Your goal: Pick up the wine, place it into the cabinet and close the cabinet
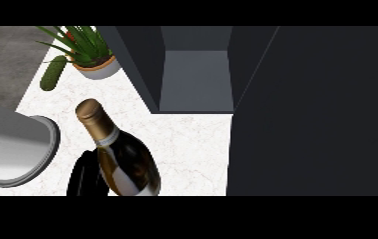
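Note:
The wine bottle (127, 160) is dark glass with a gold foil neck and a white and gold label. It stands large in the lower left of the head view, its neck tilted up and to the left. My left hand (85, 175) rises from the lower edge against the bottle's left side. Its fingers are curled round the bottle's body, which hides part of the hand. The dark cabinet (196, 78) stands open at the top centre with a bare grey shelf inside. Its door (303, 113) is swung out and fills the right side. My right hand does not show.
A potted plant (92, 58) in a white pot stands at the back left, with a green cucumber (53, 73) lying beside it. A grey rounded basin (46, 148) reaches in from the left edge. White marble counter (192, 143) lies between the bottle and the door.

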You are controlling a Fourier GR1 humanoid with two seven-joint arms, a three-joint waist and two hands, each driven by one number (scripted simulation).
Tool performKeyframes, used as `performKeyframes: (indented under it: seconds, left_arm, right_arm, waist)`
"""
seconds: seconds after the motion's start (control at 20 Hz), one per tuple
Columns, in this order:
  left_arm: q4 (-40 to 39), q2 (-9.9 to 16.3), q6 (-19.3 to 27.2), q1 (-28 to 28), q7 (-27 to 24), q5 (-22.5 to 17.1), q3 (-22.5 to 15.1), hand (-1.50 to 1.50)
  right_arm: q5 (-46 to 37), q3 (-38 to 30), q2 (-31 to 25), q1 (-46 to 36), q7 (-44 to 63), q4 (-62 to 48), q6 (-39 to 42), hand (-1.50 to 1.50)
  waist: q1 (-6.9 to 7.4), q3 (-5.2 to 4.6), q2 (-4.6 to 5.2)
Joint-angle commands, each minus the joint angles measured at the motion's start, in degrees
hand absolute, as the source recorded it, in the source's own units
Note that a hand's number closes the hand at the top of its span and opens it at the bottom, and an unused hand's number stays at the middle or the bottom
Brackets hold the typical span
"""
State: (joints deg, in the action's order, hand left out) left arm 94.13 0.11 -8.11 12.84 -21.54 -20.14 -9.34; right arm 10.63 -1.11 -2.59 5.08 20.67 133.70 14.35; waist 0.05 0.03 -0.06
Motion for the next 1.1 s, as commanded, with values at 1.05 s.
performKeyframes:
  seconds: [1.05]
  left_arm:
    - [-13.42, -0.11, 31.31, -34.49, 9.65, 4.20, -10.56, 1.50]
  right_arm:
    - [-1.00, -0.84, 0.16, 0.01, -3.30, -3.14, 0.94, -1.50]
  waist:
    - [-0.42, -0.03, 0.07]
